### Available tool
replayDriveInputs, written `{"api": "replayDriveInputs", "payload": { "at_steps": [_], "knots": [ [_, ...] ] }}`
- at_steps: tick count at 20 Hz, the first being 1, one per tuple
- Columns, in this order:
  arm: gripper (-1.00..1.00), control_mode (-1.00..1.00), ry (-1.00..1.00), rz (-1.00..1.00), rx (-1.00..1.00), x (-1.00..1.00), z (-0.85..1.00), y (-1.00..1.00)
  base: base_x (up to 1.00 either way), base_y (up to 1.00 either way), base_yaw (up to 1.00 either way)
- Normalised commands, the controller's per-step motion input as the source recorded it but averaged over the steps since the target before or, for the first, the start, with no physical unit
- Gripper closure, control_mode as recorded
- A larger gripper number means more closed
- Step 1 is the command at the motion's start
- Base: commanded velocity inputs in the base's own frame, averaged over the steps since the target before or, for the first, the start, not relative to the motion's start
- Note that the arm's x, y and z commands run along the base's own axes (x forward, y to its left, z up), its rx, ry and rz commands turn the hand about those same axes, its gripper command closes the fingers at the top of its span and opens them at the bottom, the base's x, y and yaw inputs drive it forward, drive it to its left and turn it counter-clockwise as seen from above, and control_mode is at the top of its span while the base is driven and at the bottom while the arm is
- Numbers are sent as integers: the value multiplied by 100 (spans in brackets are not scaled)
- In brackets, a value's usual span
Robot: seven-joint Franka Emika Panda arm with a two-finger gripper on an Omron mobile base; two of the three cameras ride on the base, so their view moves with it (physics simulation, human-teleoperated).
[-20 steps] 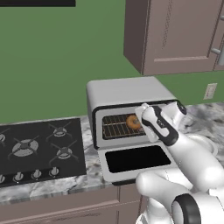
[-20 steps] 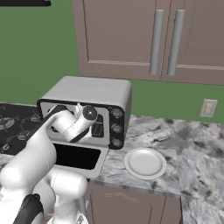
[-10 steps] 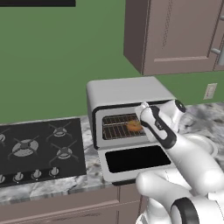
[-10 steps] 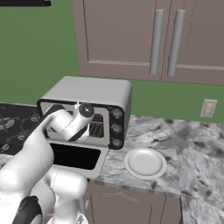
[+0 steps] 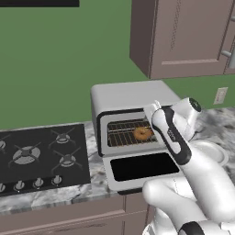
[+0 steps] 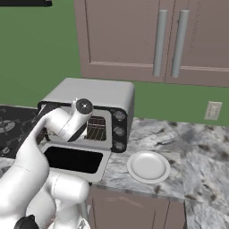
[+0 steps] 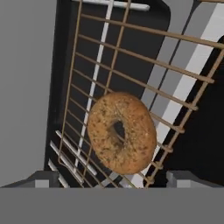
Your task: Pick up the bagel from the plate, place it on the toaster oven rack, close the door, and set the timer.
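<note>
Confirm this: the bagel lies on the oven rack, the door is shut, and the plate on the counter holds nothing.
One thing is off: the door is not shut. The left base view shows it folded down flat in front of the cavity. The rest stands: the bagel lies on the rack, and in the right base view the plate holds nothing.

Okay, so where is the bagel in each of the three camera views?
Left base view: the bagel lies on the toaster oven rack, right of its centre, beside the arm.
Right base view: not visible; the arm covers the cavity.
Hand view: bagel at centre, on the rack's bars.
Shared landmark: the rack.
</note>
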Motion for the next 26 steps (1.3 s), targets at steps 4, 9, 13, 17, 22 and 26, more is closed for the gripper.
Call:
{"api": "replayDriveInputs", "payload": {
  "at_steps": [4,9,13,17,22,26],
  "knots": [
    [-100,-100,0,-3,5,-43,61,0,0,0,0],
    [-100,-100,9,2,3,-75,26,2,0,0,0],
    [-100,-100,27,27,-3,-59,4,44,0,0,0],
    [-100,-100,34,40,-14,-8,20,77,0,0,0],
    [-100,-100,17,26,-21,9,-1,44,0,0,0],
    [-100,-100,1,3,-15,-16,-36,0,0,0,0]
  ]
}}
